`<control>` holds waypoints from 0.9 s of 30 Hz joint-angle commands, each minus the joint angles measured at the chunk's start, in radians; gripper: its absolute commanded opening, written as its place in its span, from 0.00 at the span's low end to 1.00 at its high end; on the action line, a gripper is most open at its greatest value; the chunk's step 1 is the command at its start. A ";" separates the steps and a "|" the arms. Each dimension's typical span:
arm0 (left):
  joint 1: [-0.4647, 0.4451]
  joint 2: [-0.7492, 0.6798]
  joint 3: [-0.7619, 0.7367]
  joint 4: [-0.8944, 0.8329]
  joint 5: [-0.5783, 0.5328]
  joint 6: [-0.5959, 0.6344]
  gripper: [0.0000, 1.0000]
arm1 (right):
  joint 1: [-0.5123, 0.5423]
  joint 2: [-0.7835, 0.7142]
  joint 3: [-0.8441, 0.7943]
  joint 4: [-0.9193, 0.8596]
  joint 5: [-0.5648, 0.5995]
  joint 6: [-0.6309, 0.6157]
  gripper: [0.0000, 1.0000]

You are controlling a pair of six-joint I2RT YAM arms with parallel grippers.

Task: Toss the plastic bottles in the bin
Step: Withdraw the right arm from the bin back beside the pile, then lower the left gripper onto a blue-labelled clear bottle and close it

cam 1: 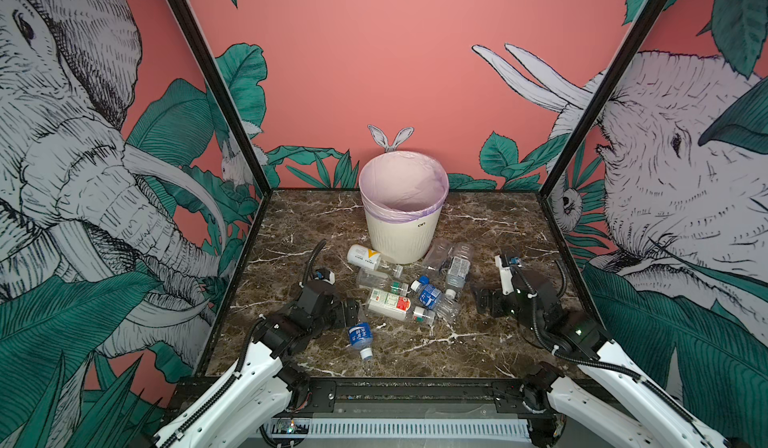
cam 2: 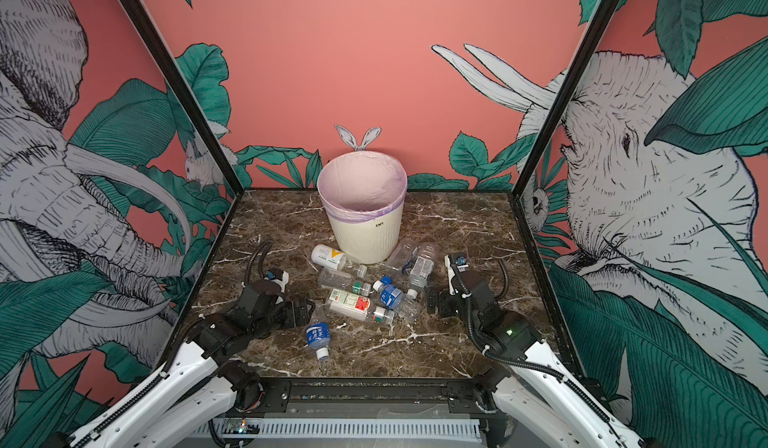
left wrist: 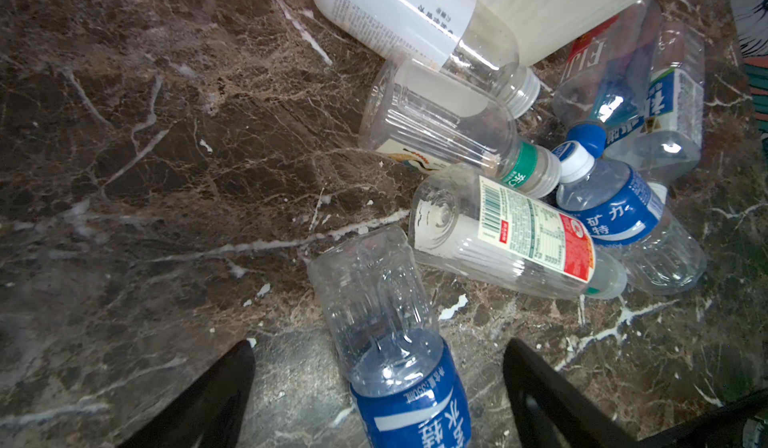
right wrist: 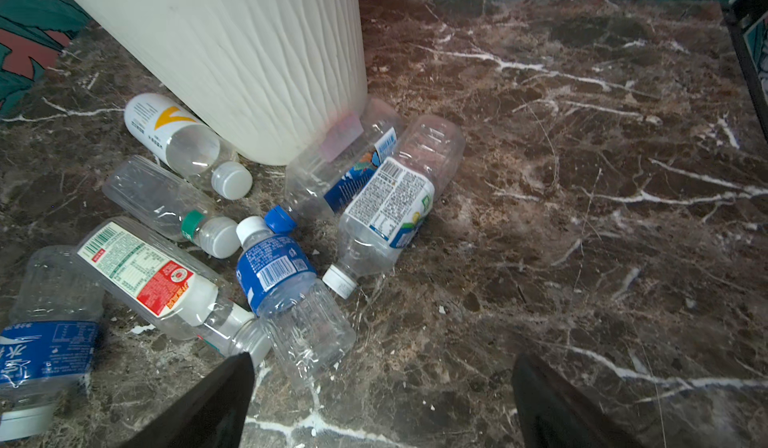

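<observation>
The left gripper (left wrist: 378, 348) lies low in front of the bin (cam 1: 397, 238). Its fingers are released and spread to either side of a blue-label bottle (cam 1: 360, 336), and no contact shows. The right gripper (right wrist: 384, 358) is also spread and empty, over bare table to the right of the bin's front. The other bottles (cam 1: 390, 304), six by count, lie in a loose pile at the bin's foot, two of them touching its wall. None shows inside the bin, though its bottom is hidden.

The likeliest slip is at the squeeze. The bottle looks round, light and thin, so closing fingers may roll it aside, pop it out, or crush it. A hold far from its middle would let it droop. The bin's rim stands high, so a low carry could strike the wall, tip the bin, or drag the liner (cam 1: 403, 184) off. A drop short of the mouth could bounce off the rim. Pulling one bottle from the pile would stir its neighbours, and some might roll behind the bin. If both arms go for the mouth together, they could clash.

The table (cam 1: 478, 354) is dark brown marble with white veins. It looks glossy and is probably slick. Black frame posts (cam 1: 203, 51) rise at its back corners beside the bin. The walls (cam 1: 374, 72) are pink, printed with elephants, green leaves, and rabbit ears just behind the bin.
</observation>
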 commanded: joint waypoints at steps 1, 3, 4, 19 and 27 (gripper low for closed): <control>-0.011 0.071 0.061 -0.102 -0.011 -0.102 0.95 | -0.008 0.006 -0.023 -0.042 0.001 0.033 0.99; -0.015 0.118 0.082 -0.116 0.018 -0.120 0.95 | -0.013 0.009 -0.044 -0.047 0.011 0.046 0.99; -0.016 0.133 0.088 -0.121 0.021 -0.136 0.95 | -0.015 0.012 -0.054 -0.043 0.005 0.053 1.00; -0.064 0.252 0.094 -0.079 0.065 -0.230 0.93 | -0.144 -0.021 -0.236 0.056 -0.093 0.107 0.99; -0.113 0.366 0.071 0.004 0.064 -0.245 0.92 | -0.157 -0.031 -0.244 0.065 -0.104 0.107 1.00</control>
